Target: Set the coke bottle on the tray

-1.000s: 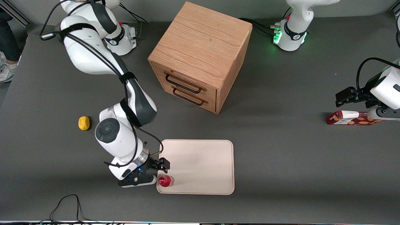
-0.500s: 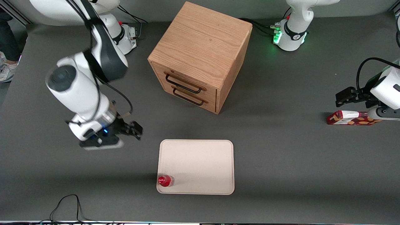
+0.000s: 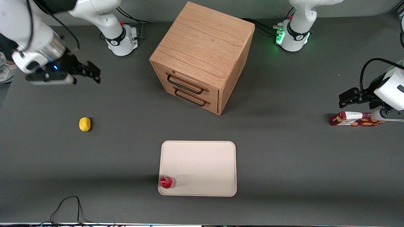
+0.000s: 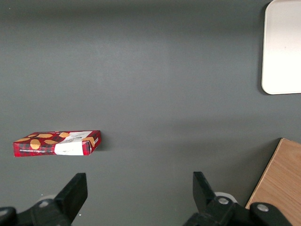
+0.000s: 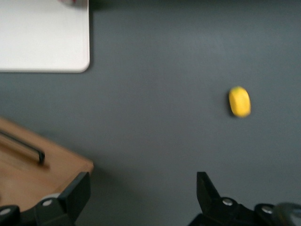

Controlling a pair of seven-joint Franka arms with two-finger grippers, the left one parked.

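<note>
The gripper (image 3: 90, 70) hangs high over the worktop with its jaws spread wide and empty, well apart from the tray (image 3: 202, 160). The coke bottle (image 3: 166, 182) stands upright on the tray, in the corner nearest the front camera at the working arm's end.

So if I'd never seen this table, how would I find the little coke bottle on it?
Start at the big wooden drawer cabinet, then come toward the front camera to the cream-white tray. The coke bottle stands upright in the tray's corner nearest the camera, toward the working arm's end. It is the only small red thing there; the lemon is yellow, and the open gripper hangs far off.
</note>
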